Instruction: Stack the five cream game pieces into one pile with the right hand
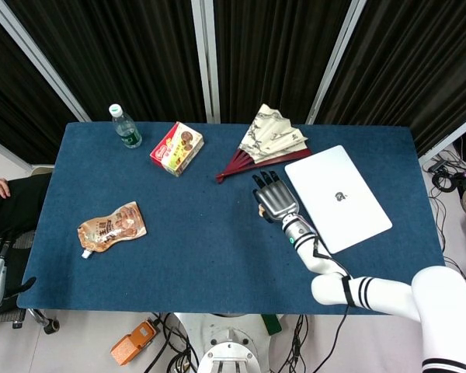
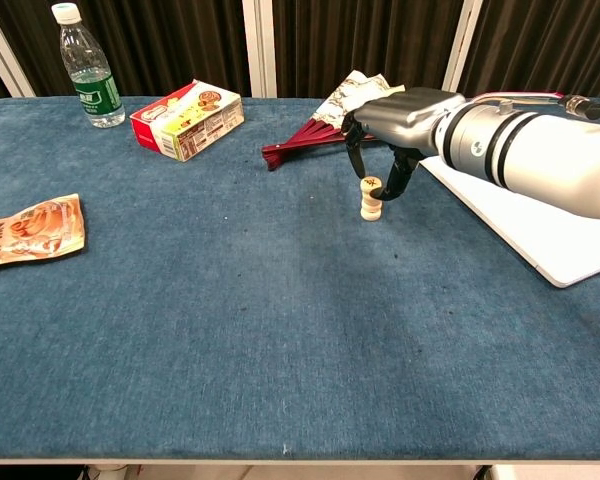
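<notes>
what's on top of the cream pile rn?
In the chest view the right hand holds a cream piece on top of the pile, fingers around it. Whether it is released is unclear. In the head view the hand covers the pile.

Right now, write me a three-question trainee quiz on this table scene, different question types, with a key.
1. True or false: the right hand is at the top of the pile of cream pieces.
2. Multiple choice: what lies directly behind the pile, toward the curtains? A) water bottle B) folding fan C) snack pouch
3. Fill in: the white laptop lies closed on the robot's ____ side of the table.

Key: 1 true; 2 B; 3 right.
</notes>
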